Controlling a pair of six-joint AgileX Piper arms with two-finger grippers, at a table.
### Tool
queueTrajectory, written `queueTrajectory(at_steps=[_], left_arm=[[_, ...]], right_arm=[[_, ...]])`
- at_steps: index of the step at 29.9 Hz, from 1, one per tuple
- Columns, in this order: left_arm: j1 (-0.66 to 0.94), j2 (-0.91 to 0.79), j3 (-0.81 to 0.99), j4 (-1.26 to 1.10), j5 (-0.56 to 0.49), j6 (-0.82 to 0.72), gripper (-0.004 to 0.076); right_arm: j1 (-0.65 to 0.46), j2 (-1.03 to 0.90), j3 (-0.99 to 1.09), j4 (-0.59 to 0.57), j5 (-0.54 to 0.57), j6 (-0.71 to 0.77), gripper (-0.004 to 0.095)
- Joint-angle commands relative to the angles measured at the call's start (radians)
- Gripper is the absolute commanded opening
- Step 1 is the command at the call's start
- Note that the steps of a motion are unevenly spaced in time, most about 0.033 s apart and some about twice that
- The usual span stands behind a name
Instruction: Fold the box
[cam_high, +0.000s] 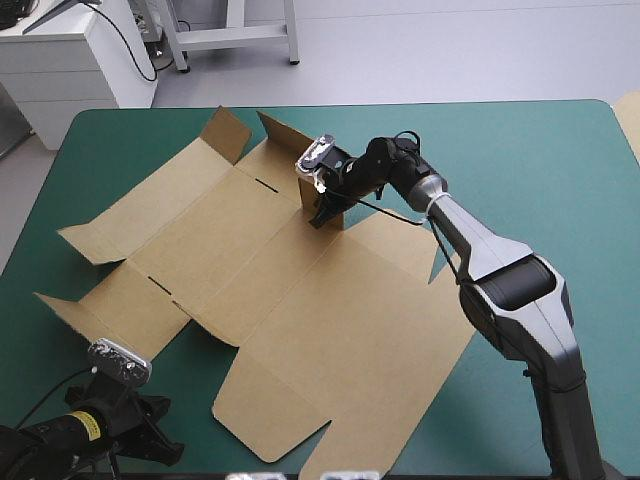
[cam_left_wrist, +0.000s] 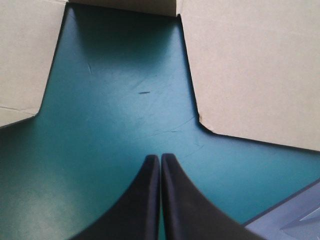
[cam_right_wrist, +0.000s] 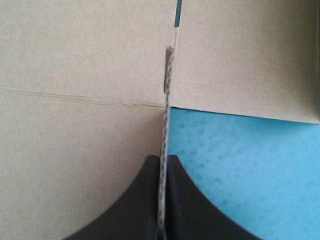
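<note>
The brown box (cam_high: 270, 300) lies mostly flat across the middle of the teal-green table, its flaps spread toward the left and near edges. At its far side one flap (cam_high: 322, 210) stands upright. My right gripper (cam_high: 325, 213) is shut on the box there, and the right wrist view shows the flap's edge (cam_right_wrist: 166, 100) pinched between the black fingers (cam_right_wrist: 145, 200). My left gripper (cam_high: 160, 440) waits at the near left corner, off the box. In the left wrist view it (cam_left_wrist: 160, 159) is shut on nothing, pointing into a notch of bare cover between two box flaps (cam_left_wrist: 250, 70).
Two small far flaps (cam_high: 228, 132) are tilted up near the table's far edge. Bare teal-green cover (cam_high: 540, 170) stretches to the right of the box and along the far edge. The table's near edge (cam_left_wrist: 290, 220) lies close beside my left gripper.
</note>
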Motion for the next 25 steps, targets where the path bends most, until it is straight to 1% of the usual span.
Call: queueTrajectory(at_steps=[1, 4, 6, 11, 13, 19, 25], left_arm=[[-0.004, 0.003, -0.024, -0.015, -0.037, -0.006, -0.0008], [-0.004, 0.003, -0.024, -0.015, -0.037, -0.006, -0.0008], [-0.004, 0.003, -0.024, -0.015, -0.037, -0.006, -0.0008], [-0.004, 0.003, -0.024, -0.015, -0.037, -0.006, -0.0008], [-0.004, 0.003, -0.024, -0.015, -0.037, -0.006, -0.0008], [-0.004, 0.003, -0.024, -0.015, -0.037, -0.006, -0.0008], [-0.004, 0.003, -0.024, -0.015, -0.037, -0.006, -0.0008]], right_arm=[[0.0, -0.066, -0.034, 0.018, -0.027, -0.022, -0.0021], [0.0, -0.066, -0.034, 0.019, -0.005, -0.083, -0.0021], [0.0, -0.068, -0.034, 0.019, 0.03, -0.138, -0.0021], [0.0, -0.08, -0.036, 0.021, 0.109, -0.21, -0.0021], [0.0, -0.084, -0.047, 0.021, 0.125, -0.24, -0.0021], [0.0, -0.084, -0.101, 0.032, 0.132, -0.346, -0.0021], [0.0, -0.084, -0.145, 0.062, 0.163, -0.462, -0.0021]])
